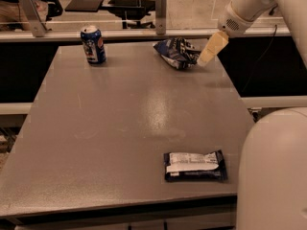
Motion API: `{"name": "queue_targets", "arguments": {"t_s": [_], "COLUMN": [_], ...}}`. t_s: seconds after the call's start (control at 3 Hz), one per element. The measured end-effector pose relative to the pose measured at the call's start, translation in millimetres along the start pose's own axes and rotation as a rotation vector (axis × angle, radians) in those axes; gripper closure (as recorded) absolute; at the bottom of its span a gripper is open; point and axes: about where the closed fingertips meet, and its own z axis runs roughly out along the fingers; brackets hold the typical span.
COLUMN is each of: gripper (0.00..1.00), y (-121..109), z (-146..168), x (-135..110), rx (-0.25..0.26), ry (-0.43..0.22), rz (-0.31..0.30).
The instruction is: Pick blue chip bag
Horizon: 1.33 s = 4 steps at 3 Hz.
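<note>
**On the bench, a grasp that could go astray**

Nearest the camera, at the front right of the bench, one flat dark packet with a white label is seen lying well apart from everything else. Because it too is dark and wrapped, it could be mistaken for the target, though it lies far from the gripper.

At the far right, the blue chip bag is found crumpled and puffy, close to the back edge. The gripper is held just beside its right end, tilted down towards it. Whether the jaws are wide or narrow cannot be told, and no hold on the bag is shown.

From this side-on approach the light foil could be nudged leftward instead of being gripped. If only a loose fold were pinched, the bag could slip out when lifted. It could also be pushed off the back edge.

At the far left, one blue soda can stands upright, well apart from the bag and unlikely to be disturbed.

Counted: one packet, one chip bag, one can, one gripper.
</note>
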Motion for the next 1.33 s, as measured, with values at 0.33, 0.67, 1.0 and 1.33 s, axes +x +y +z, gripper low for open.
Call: {"name": "queue_targets", "arguments": {"t_s": [0.33, 0.67, 1.0, 1.33], "gripper": [0.0, 0.0, 0.0, 0.0], "y": [1, 7, 20, 28], "z": [17, 25, 45, 57], "x": [-24, -39, -58, -68], "rx": [-0.035, -0.058, -0.095, -0.114], "ry": [-0.011, -0.016, -0.005, 0.008], "rz": [-0.01, -0.025, -0.052, -0.07]}}
